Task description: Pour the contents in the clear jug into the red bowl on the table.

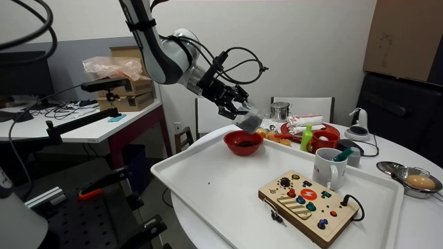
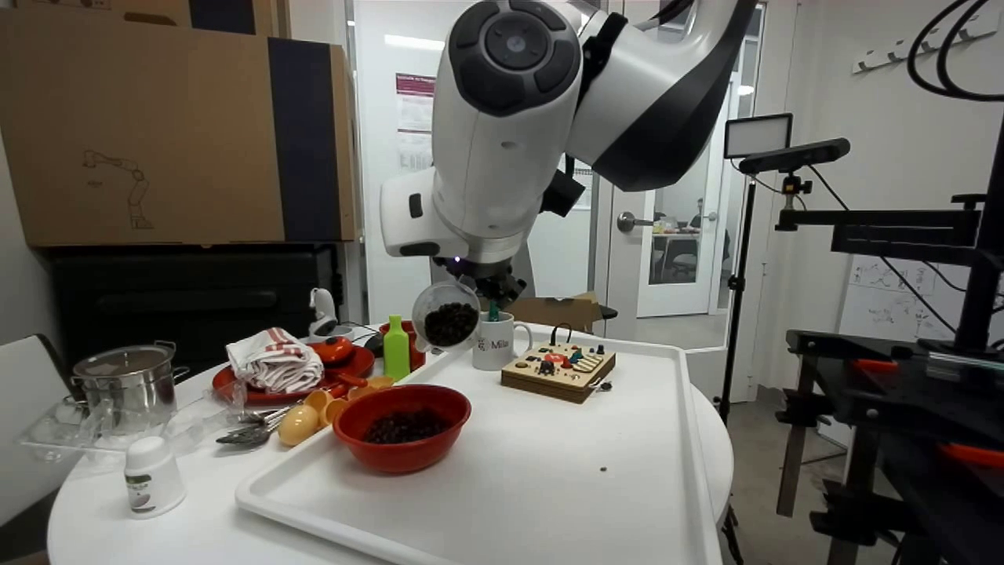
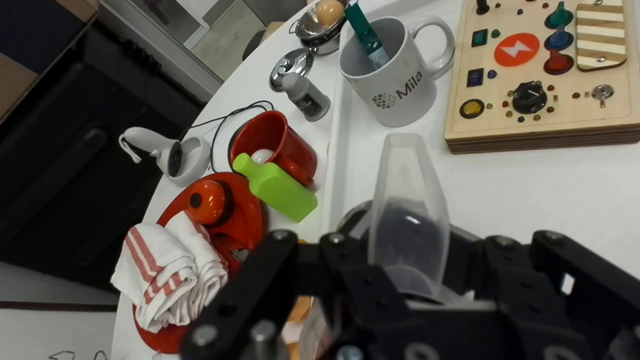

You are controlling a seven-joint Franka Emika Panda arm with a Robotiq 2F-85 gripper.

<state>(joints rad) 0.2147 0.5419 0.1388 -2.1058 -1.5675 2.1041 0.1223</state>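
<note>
My gripper [image 1: 235,105] is shut on the handle of the clear jug [image 1: 248,121] and holds it tilted in the air above the red bowl [image 1: 238,148]. The jug's open mouth shows in an exterior view [image 2: 439,292], with dark contents [image 2: 451,324] inside. More dark pieces [image 2: 404,428] lie in the bowl, which stands on the white rimmed tray [image 2: 549,486] near its edge. In the wrist view the jug's handle [image 3: 410,220] stands between the fingers; the bowl is hidden there.
A white mug [image 1: 327,169] with a green marker and a wooden box with knobs [image 1: 308,207] stand on the tray. Beyond the rim are a green bottle [image 2: 396,349], a red plate with a towel [image 2: 274,361], orange toy pieces, a metal pot [image 2: 129,384] and a white bottle [image 2: 153,479].
</note>
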